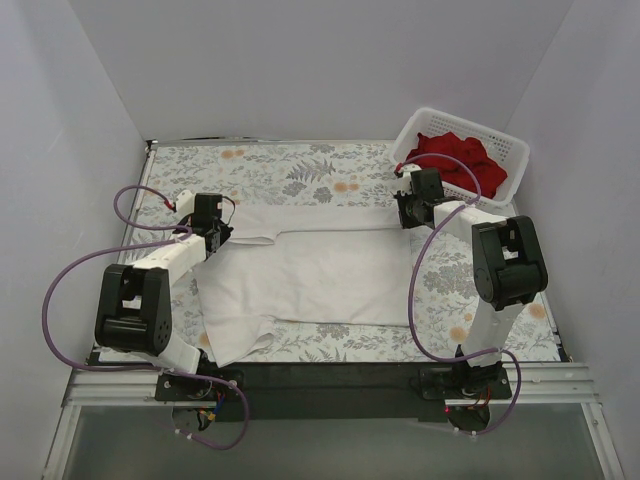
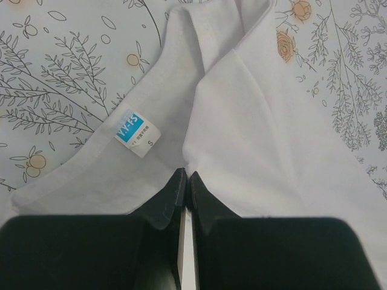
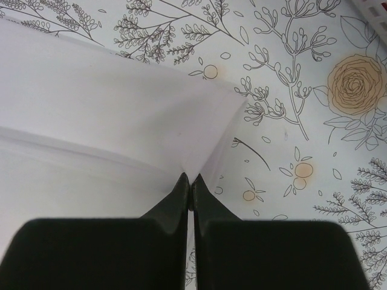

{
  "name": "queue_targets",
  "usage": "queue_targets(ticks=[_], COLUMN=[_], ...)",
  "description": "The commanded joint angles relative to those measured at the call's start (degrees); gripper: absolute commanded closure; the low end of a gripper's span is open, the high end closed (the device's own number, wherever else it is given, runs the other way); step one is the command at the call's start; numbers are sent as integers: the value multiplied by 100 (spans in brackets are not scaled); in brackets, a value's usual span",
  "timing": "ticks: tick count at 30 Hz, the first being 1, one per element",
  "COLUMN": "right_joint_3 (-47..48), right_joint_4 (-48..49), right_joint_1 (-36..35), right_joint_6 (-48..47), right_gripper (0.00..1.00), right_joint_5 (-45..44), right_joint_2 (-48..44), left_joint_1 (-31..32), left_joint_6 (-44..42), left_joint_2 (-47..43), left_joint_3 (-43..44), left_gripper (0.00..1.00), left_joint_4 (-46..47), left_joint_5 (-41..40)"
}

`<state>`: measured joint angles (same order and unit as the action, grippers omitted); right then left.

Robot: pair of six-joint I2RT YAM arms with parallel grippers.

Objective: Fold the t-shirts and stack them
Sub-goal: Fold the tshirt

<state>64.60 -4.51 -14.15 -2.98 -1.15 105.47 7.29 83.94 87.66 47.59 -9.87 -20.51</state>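
Note:
The white t-shirt (image 1: 300,270) lies spread across the middle of the table, its far edge folded over toward the near side. My left gripper (image 1: 218,232) is shut on the shirt's left end near the collar; the left wrist view shows the fabric (image 2: 242,109), its blue-and-white size label (image 2: 137,131) and my gripper (image 2: 186,176) pinching the cloth. My right gripper (image 1: 408,212) is shut on the shirt's right corner; the right wrist view shows my gripper (image 3: 190,177) pinching the folded white edge (image 3: 121,115). Red t-shirts (image 1: 455,158) lie bunched in the basket.
A white plastic lattice basket (image 1: 511,172) stands at the back right corner. A floral cloth (image 1: 300,165) covers the table. White walls enclose the table on the left, far and right sides. Purple cables loop beside both arms.

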Motion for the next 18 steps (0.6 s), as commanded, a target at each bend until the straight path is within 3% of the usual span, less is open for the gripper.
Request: queue_targets(ticks=[1, 5, 13, 18], right_joint_3=[-35, 26, 132, 220], right_joint_4=[65, -40, -454, -612], right_joint_1=[18, 9, 18, 9], right_joint_6=[52, 70, 254, 474], right_gripper=[99, 89, 56, 47], right_joint_5=[-61, -8, -210, -219], right_joint_2=[8, 61, -263, -536], left_joint_1=[-35, -35, -35, -35], left_joint_6=[140, 184, 298, 386], left_joint_2=[-249, -433, -601, -724], left_joint_3=[-4, -22, -66, -180], left_gripper=[100, 100, 100, 100], left_joint_4=[20, -59, -138, -147], left_joint_5=[-93, -67, 188, 320])
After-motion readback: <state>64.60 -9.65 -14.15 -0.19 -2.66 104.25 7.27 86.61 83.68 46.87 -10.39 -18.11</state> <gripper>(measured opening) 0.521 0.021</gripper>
